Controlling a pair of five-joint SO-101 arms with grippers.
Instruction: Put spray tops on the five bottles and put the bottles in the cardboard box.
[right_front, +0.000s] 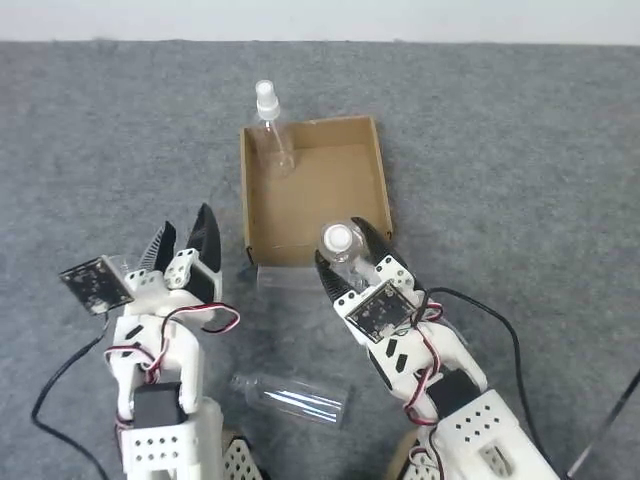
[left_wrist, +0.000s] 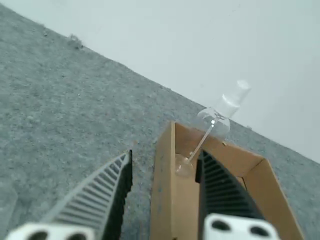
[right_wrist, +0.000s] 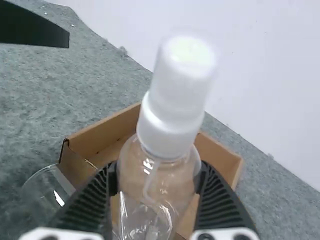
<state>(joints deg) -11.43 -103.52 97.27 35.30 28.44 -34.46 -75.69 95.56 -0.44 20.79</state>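
Observation:
The cardboard box (right_front: 262, 215) lies open at the table's middle. One clear bottle with a white spray top (right_front: 270, 125) leans in its far left corner, and shows beyond the box wall (left_wrist: 162, 190) in the left wrist view as well (left_wrist: 220, 112). My right gripper (right_front: 352, 262) is shut on a second spray-topped bottle (right_front: 340, 243), held upright over the box's near right corner; its fingers (right_wrist: 95, 192) clasp the bottle body (right_wrist: 160, 170). My left gripper (right_front: 185, 245) stands open and holds nothing, left of the box's near corner, its fingers (left_wrist: 100, 200) half spread.
A clear bottle without a top (right_front: 290, 396) lies on its side on the grey carpet between the two arms. Another clear bottle (right_front: 280, 277) lies against the box's near wall, also visible beside the right gripper (right_wrist: 42, 192). Cables trail by both arm bases.

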